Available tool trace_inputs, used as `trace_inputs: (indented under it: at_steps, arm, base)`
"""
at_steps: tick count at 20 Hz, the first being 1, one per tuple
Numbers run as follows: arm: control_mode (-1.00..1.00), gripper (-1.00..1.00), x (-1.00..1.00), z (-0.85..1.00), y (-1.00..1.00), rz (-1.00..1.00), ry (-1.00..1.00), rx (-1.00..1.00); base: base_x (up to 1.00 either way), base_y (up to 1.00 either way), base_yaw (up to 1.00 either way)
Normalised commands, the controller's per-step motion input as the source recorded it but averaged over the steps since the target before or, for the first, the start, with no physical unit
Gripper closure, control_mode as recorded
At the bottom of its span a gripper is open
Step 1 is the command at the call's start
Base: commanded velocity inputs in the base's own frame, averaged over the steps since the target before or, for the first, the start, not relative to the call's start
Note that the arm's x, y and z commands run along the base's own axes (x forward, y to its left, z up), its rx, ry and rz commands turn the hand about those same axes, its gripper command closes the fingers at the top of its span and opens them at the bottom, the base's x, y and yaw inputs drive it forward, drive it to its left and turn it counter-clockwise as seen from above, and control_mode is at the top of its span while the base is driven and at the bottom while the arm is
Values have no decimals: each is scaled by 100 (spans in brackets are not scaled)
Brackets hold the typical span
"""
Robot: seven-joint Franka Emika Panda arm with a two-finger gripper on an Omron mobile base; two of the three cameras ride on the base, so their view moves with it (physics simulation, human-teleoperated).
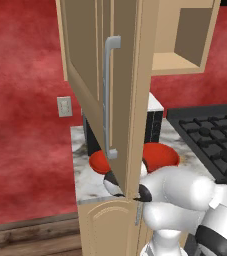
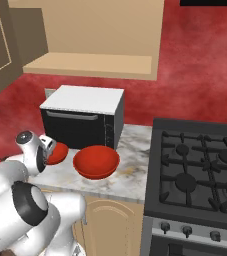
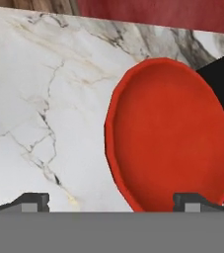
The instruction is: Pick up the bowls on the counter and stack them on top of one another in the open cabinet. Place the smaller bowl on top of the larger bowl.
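Hand view looks down on a red bowl [image 3: 170,138] resting on the counter [image 3: 49,99], with the gripper [image 3: 111,201] hovering over it, fingers spread wide and holding nothing; one fingertip [image 3: 32,201] sits over bare marble, the other [image 3: 192,201] over the bowl's near edge. Judging from the right base view, this is the smaller bowl [image 2: 56,152], partly hidden by the arm, while the larger bowl [image 2: 96,161] stands just beside it in front of a black toaster oven [image 2: 82,120]. Since the small one must end up on top, the wider bowl probably ought to go into the open cabinet [image 2: 90,65] first; if the reach is for this one anyway, it will need parking. To grip well, the hand should shift so the rim wall falls between the fingers, then descend and pinch it, as the bowl is too wide to straddle easily. Both bowls are smooth, glossy, round and shallow, likely slippery. The counter is hard white-grey marble with brownish veins. In the left base view the cabinet's tan door [image 1: 97,75] with its grey bar handle [image 1: 110,97] swings out over the counter, so the lift should stay clear of it.
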Motion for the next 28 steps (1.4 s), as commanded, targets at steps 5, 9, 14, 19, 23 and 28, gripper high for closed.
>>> trace_inputs:
  at_steps: [5,9,14,19,23,28]
  arm:
    - [-100,-100,27,-23,5,1,0,0]
    - [-100,-100,28,-21,3,0,0,0]
    - [-100,-100,28,-22,3,0,0,0]
    - [-100,100,29,-25,7,0,0,0]
    - [-100,100,21,-18,8,0,0,0]
    - [-100,100,-2,2,0,1,-1,0]
  base:
    - [0,0,0]
    - [0,0,0]
    - [0,0,0]
    - [0,0,0]
    - [0,0,0]
    - [0,0,0]
